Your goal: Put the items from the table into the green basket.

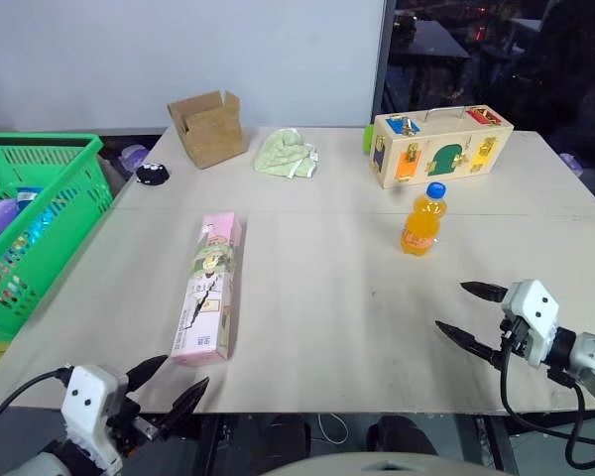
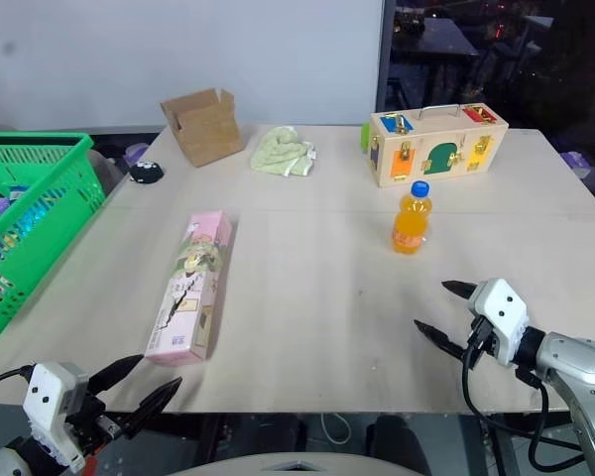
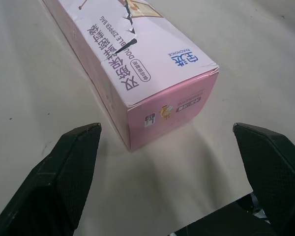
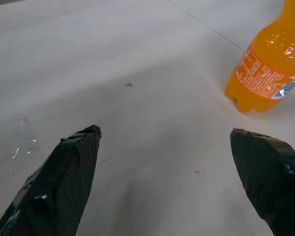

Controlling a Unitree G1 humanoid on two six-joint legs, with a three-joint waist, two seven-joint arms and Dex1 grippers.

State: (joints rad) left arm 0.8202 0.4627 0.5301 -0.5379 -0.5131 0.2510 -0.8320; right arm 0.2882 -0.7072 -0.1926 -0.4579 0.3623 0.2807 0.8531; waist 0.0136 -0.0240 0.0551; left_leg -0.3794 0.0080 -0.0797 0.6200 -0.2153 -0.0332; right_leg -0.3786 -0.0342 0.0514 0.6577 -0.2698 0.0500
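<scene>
A long flat pink carton [image 1: 210, 286] lies on the pale table [image 1: 317, 327], its near end just ahead of my left gripper [image 1: 177, 382], which is open and empty at the table's front edge. The carton's near end shows close up in the left wrist view [image 3: 152, 78]. An orange-drink bottle [image 1: 423, 220] with a blue cap stands upright right of centre. My right gripper [image 1: 468, 311] hangs open and empty over the table's front right, short of the bottle [image 4: 268, 64]. The green basket [image 1: 30, 223] stands off the table's left edge with several goods inside.
Along the table's far side sit a small brown cardboard box [image 1: 209, 127], a crumpled pale green cloth [image 1: 287, 155] and a wooden latch box with coloured doors [image 1: 439, 144]. A small black object [image 1: 152, 175] lies near the far left corner.
</scene>
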